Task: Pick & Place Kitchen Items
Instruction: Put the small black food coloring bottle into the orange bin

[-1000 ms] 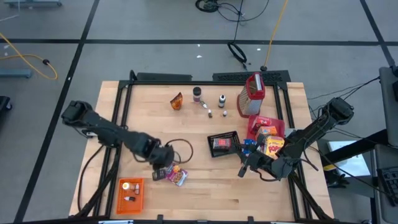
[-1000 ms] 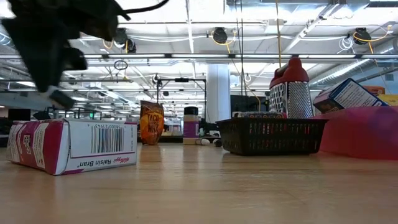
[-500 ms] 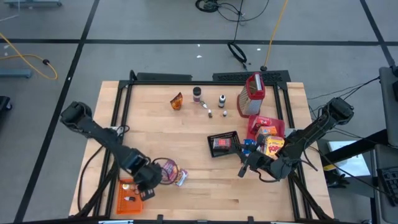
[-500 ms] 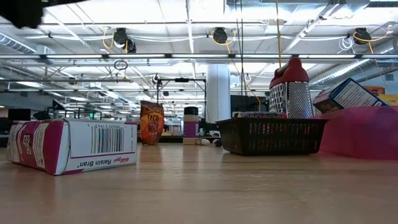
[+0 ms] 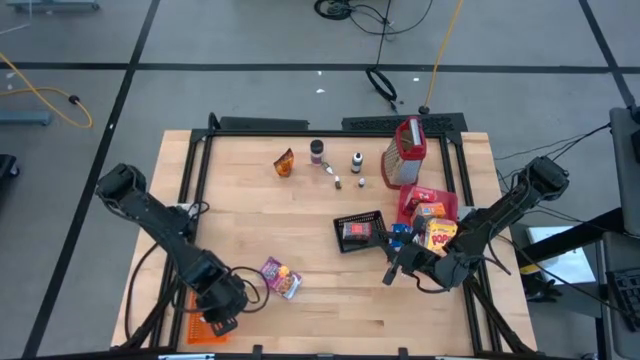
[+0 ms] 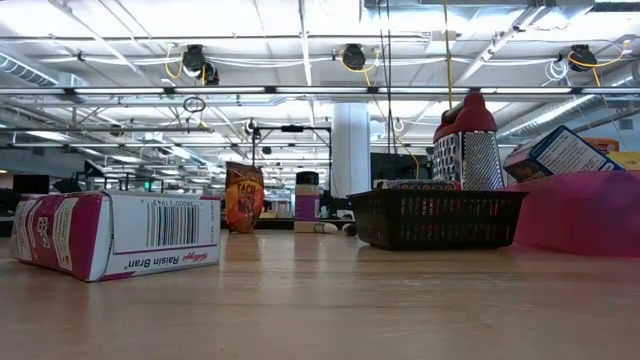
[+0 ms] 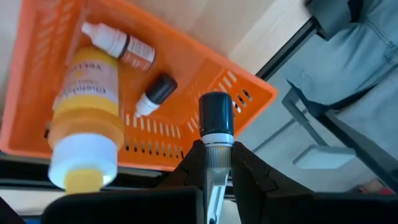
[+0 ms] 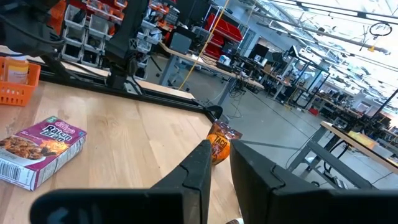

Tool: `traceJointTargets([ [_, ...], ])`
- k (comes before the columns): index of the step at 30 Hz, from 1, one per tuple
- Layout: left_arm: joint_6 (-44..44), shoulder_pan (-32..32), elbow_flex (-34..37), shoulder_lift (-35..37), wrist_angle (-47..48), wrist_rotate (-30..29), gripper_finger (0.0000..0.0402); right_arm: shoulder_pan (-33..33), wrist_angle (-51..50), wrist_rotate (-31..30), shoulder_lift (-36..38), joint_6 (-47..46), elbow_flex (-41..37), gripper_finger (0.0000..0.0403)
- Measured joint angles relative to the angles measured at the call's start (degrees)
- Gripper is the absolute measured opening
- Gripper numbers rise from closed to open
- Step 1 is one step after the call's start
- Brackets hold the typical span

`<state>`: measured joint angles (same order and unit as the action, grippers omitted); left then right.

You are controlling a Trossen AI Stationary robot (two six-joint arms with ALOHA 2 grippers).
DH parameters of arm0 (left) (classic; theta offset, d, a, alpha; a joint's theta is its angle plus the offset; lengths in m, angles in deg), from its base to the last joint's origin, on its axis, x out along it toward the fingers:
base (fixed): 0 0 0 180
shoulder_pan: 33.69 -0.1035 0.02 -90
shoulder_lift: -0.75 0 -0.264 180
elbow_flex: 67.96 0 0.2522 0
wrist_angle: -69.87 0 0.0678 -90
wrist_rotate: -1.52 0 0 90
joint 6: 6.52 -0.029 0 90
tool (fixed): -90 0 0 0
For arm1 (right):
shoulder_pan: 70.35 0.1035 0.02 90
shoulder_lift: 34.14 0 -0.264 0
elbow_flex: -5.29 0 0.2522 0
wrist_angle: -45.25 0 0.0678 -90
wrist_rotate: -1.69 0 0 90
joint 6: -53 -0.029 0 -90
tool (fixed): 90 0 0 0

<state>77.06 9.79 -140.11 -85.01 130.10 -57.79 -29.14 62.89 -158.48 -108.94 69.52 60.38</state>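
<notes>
My left gripper [image 5: 222, 316] hangs over the orange crate [image 5: 194, 322] at the table's near left corner, shut on a tiny bottle with a dark cap [image 7: 216, 113]. The crate [image 7: 205, 68] holds a yellow bottle [image 7: 84, 124], a dropper bottle [image 7: 121, 46] and a small black-capped bottle [image 7: 155, 93]. A purple Raisin Bran box [image 5: 281, 278] lies flat on the table to the crate's right. My right gripper [image 5: 390, 272] waits near the black mesh basket [image 5: 357, 232], a narrow gap between its fingers [image 8: 219, 152], holding nothing. My left gripper pinches the tiny bottle between its two fingers, on the body just below the white neck [image 7: 215, 163]. The dark cap sticks out beyond the fingertips. The bottle lies along the fingers, lifted clear above the crate's near rim.
A red tray [image 5: 415, 200] with several boxes and a grater [image 5: 404, 152] stand at the right. An orange packet [image 5: 285, 163] and small bottles [image 5: 317, 152] stand at the far middle. Bare wood lies in the table's middle and near side.
My left gripper has gone from beside the Raisin Bran box toward the table's near left corner, out of the low view, and now hangs over the orange crate. The box lies where it was.
</notes>
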Motion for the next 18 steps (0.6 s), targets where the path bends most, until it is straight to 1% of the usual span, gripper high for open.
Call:
traceJointTargets([
  [7,3.8,1.1,0.0,0.0,0.0,0.4,0.0034,0.0,0.0,0.0,0.0,0.0,0.0,0.0054],
  [15,4.0,1.7,0.0,0.0,0.0,-0.8,0.0037,0.0,0.0,0.0,0.0,0.0,0.0,0.0054],
  [18,4.0,1.6,0.0,0.0,0.0,-0.8,0.0047,0.0,0.0,0.0,0.0,0.0,0.0,0.0054],
])
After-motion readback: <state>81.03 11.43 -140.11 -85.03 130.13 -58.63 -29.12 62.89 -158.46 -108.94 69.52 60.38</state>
